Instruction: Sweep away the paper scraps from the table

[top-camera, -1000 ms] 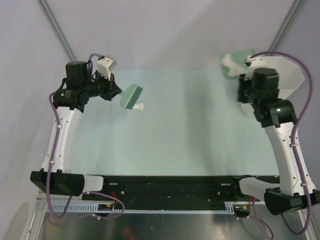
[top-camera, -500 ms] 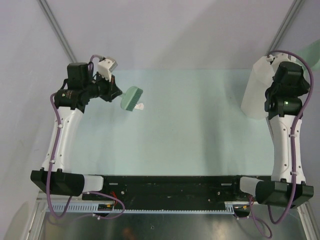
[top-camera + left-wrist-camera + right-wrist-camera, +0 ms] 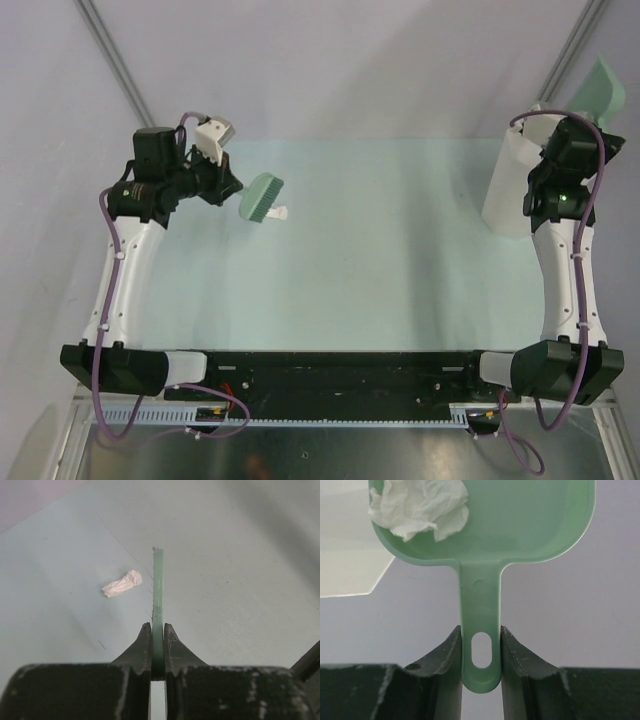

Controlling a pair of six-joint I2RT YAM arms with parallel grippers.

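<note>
Mint table (image 3: pixel 380 260), left hand (image 3: pixel 157 632) gripping brush (image 3: pixel 158 585), right hand (image 3: pixel 481 640) holding dustpan (image 3: pixel 520 520) aloft

Paper scrap (image 3: pixel 420 505) and dustpan (image 3: pixel 520 520) cropped at top edge, white bin (image 3: pixel 345 570) cut off left

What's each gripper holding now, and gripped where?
Left gripper: small green brush, pinched at its thin near end. Right gripper: pale green plastic dustpan, clamped by the handle near its hanging hole, crumpled white paper scrap in the pan.
</note>
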